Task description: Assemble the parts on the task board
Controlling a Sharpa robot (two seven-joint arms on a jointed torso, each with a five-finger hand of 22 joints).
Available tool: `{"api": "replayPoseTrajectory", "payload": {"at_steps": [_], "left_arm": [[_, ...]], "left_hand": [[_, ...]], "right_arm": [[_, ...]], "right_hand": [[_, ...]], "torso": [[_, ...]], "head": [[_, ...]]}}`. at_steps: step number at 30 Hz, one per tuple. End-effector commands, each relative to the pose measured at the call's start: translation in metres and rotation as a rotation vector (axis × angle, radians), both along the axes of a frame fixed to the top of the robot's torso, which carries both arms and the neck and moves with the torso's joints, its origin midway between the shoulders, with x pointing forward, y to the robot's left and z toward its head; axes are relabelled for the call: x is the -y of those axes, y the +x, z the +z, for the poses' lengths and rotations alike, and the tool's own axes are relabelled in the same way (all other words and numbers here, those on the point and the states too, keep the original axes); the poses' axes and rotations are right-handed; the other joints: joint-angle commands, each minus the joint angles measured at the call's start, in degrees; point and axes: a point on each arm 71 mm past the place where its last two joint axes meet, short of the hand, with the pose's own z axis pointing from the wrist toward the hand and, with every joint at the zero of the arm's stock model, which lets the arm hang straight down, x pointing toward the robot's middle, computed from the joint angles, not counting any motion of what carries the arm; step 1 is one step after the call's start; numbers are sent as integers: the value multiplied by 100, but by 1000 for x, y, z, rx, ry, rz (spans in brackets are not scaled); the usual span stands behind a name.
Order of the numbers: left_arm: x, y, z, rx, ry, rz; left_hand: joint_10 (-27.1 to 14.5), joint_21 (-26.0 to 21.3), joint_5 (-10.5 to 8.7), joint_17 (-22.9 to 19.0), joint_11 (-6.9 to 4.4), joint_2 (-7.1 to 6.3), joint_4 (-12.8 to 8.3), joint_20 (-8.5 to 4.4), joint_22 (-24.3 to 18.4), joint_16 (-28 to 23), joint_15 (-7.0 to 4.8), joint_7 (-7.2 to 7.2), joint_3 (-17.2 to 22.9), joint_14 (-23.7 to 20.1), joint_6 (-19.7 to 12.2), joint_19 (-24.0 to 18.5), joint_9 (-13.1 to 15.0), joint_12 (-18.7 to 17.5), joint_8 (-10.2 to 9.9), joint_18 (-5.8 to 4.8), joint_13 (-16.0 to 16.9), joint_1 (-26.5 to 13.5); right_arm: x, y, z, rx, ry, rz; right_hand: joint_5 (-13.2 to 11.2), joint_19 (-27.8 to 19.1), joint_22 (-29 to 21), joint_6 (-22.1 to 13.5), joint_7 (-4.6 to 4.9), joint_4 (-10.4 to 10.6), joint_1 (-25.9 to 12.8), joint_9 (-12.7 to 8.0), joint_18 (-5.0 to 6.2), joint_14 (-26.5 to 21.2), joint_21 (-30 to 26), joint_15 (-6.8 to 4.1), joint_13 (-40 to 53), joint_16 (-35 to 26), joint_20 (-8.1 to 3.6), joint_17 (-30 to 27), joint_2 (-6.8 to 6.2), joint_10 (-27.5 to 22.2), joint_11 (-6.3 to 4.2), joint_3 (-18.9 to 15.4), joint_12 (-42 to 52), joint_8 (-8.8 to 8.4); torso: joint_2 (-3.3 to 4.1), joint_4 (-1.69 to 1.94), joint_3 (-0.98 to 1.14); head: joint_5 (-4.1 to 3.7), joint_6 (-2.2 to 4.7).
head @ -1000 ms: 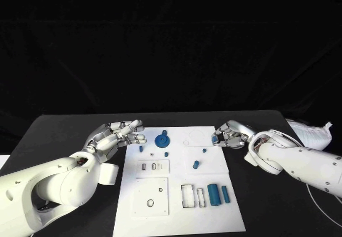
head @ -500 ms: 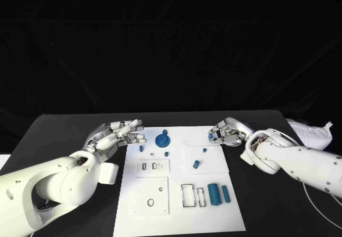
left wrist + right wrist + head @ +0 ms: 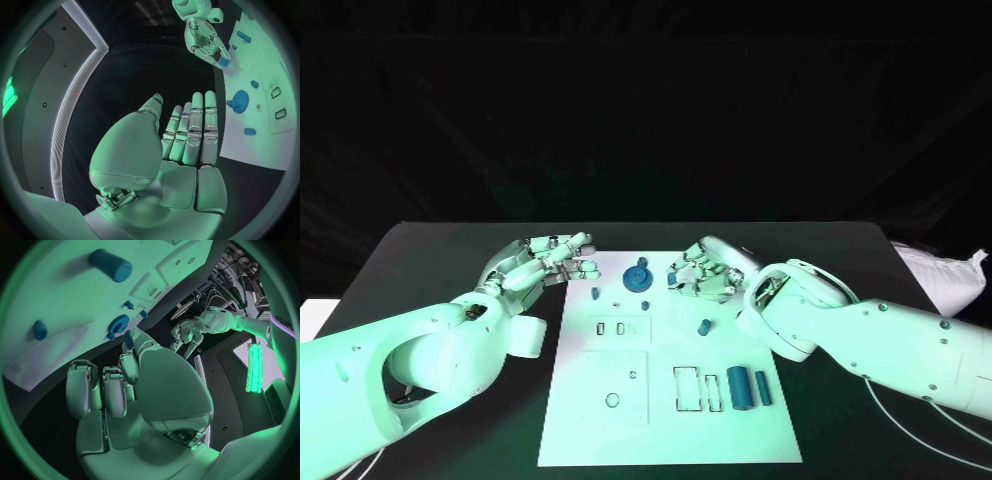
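Note:
The white task board [image 3: 661, 430] lies mid-table. A blue gear [image 3: 639, 277] stands near its far edge, with small blue parts [image 3: 593, 293] beside it and another [image 3: 705, 326] mid-board. Two blue cylinders [image 3: 738, 386] lie near the right side. My right hand [image 3: 704, 272] hovers over the far board just right of the gear, pinching a small blue part [image 3: 128, 338] in its fingertips; the same part [image 3: 222, 61] shows under that hand in the left wrist view. My left hand [image 3: 545, 262] hangs at the board's far-left corner, fingers extended [image 3: 190, 130], holding nothing.
Rectangular slots [image 3: 687, 388] and an oval hole [image 3: 612, 400] are cut in the board's near half. A white bag [image 3: 956, 278] lies at the table's right edge, with a thin cable [image 3: 906, 415] near my right arm.
My right hand has moved left from the board's right edge to over its far part beside the gear, carrying the small blue part. The left hand has barely moved.

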Motion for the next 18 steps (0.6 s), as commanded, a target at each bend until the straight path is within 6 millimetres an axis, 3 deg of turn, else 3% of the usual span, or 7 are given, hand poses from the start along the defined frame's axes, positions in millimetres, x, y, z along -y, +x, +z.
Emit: {"api": "replayPoseTrajectory", "payload": {"at_steps": [1,5,7,18], "left_arm": [[2,0,0,5,-11,-16],[2,1,0,5,-11,-15],[2,1,0,5,-10,-15],[2,0,0,4,-11,-18]], "left_hand": [[23,22,-18,9,28,38,-38,7,6,-26,27,30,4,17,22,20,-3,-31,-27,55,-3,-2],[23,22,-18,9,28,38,-38,7,6,-26,27,30,4,17,22,20,-3,-31,-27,55,-3,-2],[23,22,-18,9,28,38,-38,7,6,-26,27,30,4,17,22,20,-3,-31,-27,55,-3,-2],[23,22,-18,9,28,38,-38,7,6,-26,27,30,4,17,22,20,-3,-31,-27,55,-3,-2]], "right_arm": [[-16,-5,-6,27,-129,-7],[-39,-12,-13,31,-175,34],[-47,-15,-16,30,-191,48],[-70,-26,-29,2,-243,97]], "right_hand": [[-19,-9,90,129,-143,-3,-102,75,-74,503,14,-22,-51,28,-25,1058,178,205,-254,43,-31,14],[-20,-12,87,115,-136,-10,-107,74,-73,502,11,-20,-58,25,-25,1052,176,200,-249,50,-46,4],[-21,-13,85,113,-134,-10,-113,74,-73,501,10,-19,-62,23,-25,1048,174,197,-248,49,-53,2],[-29,-16,80,104,-122,7,-184,76,-72,499,5,-9,-72,20,-20,1042,157,190,-236,41,-75,-11]], "torso": [[-35,46,-25],[-44,74,-49],[-42,68,-50],[-35,47,-27]], "head": [[46,-60],[63,-112],[95,-125],[146,-162]]}}
